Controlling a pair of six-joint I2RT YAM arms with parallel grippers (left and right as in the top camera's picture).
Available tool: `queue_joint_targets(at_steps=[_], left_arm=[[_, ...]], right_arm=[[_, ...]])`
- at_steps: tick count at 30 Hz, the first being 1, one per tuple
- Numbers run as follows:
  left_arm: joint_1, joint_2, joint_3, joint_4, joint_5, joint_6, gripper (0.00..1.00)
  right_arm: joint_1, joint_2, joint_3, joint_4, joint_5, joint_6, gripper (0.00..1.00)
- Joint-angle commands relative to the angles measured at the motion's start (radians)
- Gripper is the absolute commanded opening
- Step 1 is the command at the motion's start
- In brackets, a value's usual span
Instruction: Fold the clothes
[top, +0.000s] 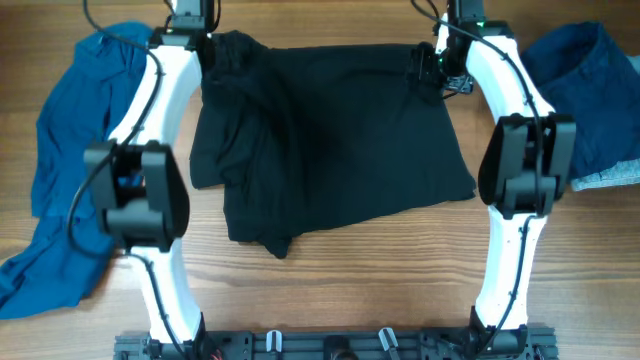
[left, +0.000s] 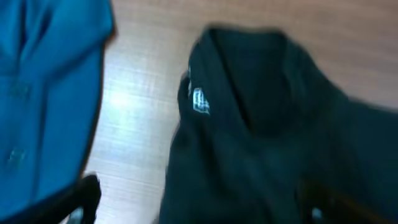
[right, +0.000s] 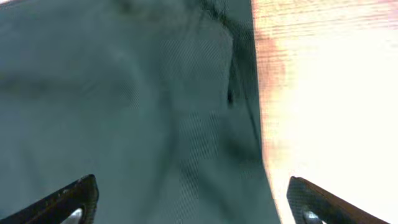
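The black top (top: 330, 140) lies spread across the middle of the table, its left part bunched. My left gripper (top: 207, 52) hovers open at its far left corner. In the left wrist view the gripper (left: 202, 208) straddles the dark cloth (left: 261, 143), which shows a small white logo (left: 200, 101), and nothing is gripped. My right gripper (top: 428, 65) is open over the far right corner. In the right wrist view its fingers (right: 74, 199) stand wide apart above the cloth's edge (right: 137, 106).
A bright blue shirt (top: 70, 150) lies crumpled at the table's left, also seen beside the top in the left wrist view (left: 43, 93). A navy piece (top: 585, 80) sits at the far right over a grey bit (top: 612, 178). Bare wood (top: 360, 270) lies in front.
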Motion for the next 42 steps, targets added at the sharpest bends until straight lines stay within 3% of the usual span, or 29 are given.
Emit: queue_joint_targets(at_steps=[1,6,10,17,22,28,34,39,42], left_arm=[[-0.004,-0.209,0.012,-0.171,0.114,-0.08,1.0],[-0.004,-0.357,0.012,-0.459,0.182,-0.131,1.0],[-0.004,-0.417,0.012,-0.621,0.218,-0.175,1.0],[-0.063,-0.585,-0.007,-0.744,0.244,-0.229,1.0],[-0.161,-0.741,-0.189,-0.712,0.237,-0.361,1.0],[-0.312,-0.829,-0.58,-0.584,0.291,-0.493,0.98],[-0.447,-0.817,-0.825,-0.365,0.323,-0.547,0.87],[-0.439,-0.771,-0.916,-0.337,0.323,-0.623,0.76],[-0.439,-0.736,-0.949,-0.32,0.312,-0.641,0.55]], right_arm=[[-0.006,-0.188,0.01,-0.119,-0.058,-0.011,1.0],[-0.012,-0.333,0.01,-0.388,-0.109,-0.012,1.0],[-0.029,-0.467,0.01,-0.476,-0.114,0.0,0.96],[-0.029,-0.739,0.007,-0.614,0.027,0.119,0.96],[-0.029,-0.849,-0.112,-0.663,0.068,0.175,0.96],[-0.029,-0.996,-0.523,-0.438,0.047,0.175,0.95],[-0.029,-1.012,-0.782,-0.239,-0.037,0.172,0.95],[-0.029,-1.011,-0.888,-0.145,-0.056,0.171,0.95],[-0.029,-1.011,-0.916,-0.113,-0.057,0.172,0.95]])
